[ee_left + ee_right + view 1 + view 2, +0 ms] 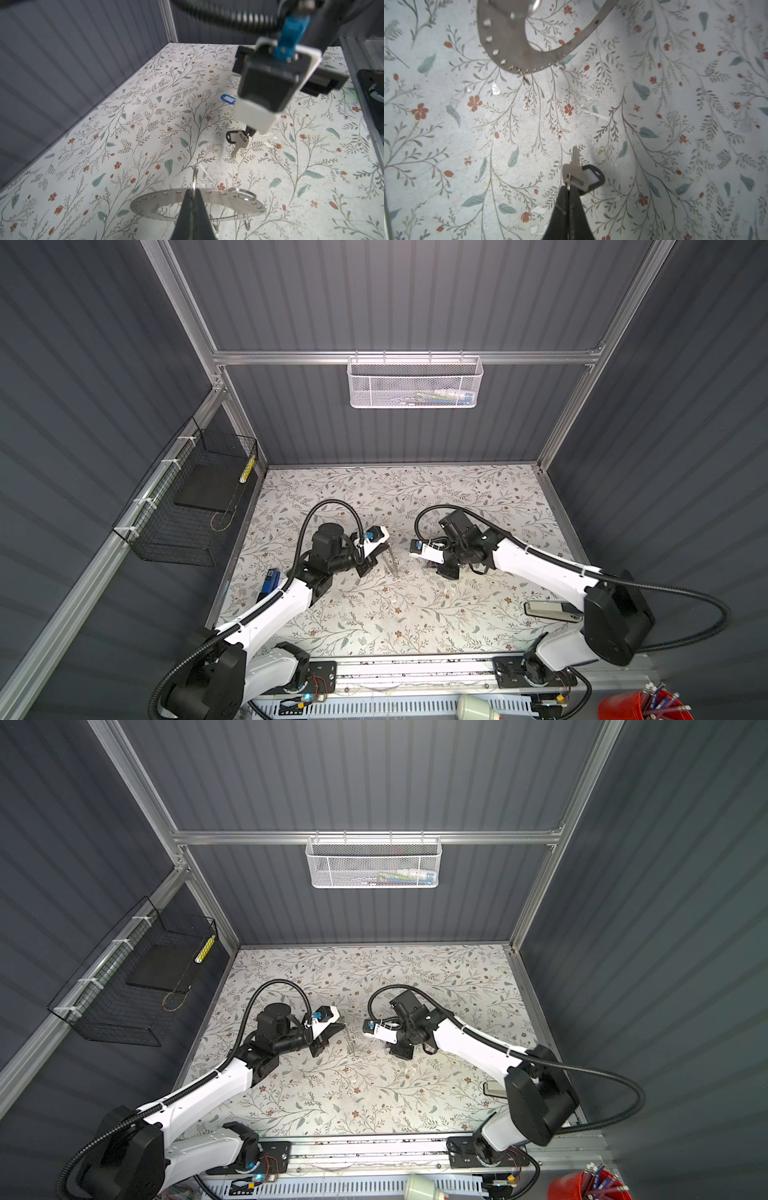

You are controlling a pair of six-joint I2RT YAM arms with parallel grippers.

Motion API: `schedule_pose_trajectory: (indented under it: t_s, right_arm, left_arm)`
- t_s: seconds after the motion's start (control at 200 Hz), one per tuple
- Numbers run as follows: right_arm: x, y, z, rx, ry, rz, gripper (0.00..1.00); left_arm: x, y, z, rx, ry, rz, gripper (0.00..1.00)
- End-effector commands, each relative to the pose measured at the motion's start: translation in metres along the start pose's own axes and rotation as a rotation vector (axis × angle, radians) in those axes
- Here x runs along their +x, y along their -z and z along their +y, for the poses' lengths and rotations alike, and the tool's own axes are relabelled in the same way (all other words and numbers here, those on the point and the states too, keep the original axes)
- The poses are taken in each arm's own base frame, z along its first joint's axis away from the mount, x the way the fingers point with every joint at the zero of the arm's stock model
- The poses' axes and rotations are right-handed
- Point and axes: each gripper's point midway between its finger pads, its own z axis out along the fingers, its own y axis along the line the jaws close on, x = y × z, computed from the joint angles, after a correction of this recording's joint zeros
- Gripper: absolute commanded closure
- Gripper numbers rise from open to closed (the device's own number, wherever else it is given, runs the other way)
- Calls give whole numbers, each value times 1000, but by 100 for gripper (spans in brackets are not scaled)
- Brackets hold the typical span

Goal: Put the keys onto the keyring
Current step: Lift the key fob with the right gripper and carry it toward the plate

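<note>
My left gripper [194, 194] is shut on the keyring [228, 202], a flat grey metal ring with small holes, and holds it above the table. Small wire rings [242, 192] hang from its band. In both top views the keyring [392, 562] shows edge-on between the two arms. A short way off, my right gripper [568, 188] is shut on the little ring of a silver key [574, 171] with a black white-labelled tag [592, 176], just above the table. The keyring [508, 47] lies ahead of it, apart from the key. A blue white-labelled tag [227, 98] lies on the table behind the right arm, its key hidden.
A blue rectangular block [269, 585] lies at the table's left edge. A grey flat case [548, 610] sits at the right under the right arm. A black wire basket [187, 497] hangs on the left wall and a white mesh basket [415, 383] on the back rail.
</note>
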Motion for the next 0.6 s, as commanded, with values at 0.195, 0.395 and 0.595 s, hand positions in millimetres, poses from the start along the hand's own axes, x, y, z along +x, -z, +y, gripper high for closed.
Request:
schedule_pose_trajectory:
  t_s: [0.195,0.395,0.595]
  right_arm:
    - [-37,56,34,-26,-223,-272,100]
    - [-57,78,43,6,-277,-448,100]
    - [-77,103,41,23,-336,-611,100]
  left_arm:
    - [-54,15,-17,16,-292,-157,100]
    - [-84,19,-22,-21,-346,-185,100]
    - [-104,17,-35,-4,-346,-196,100]
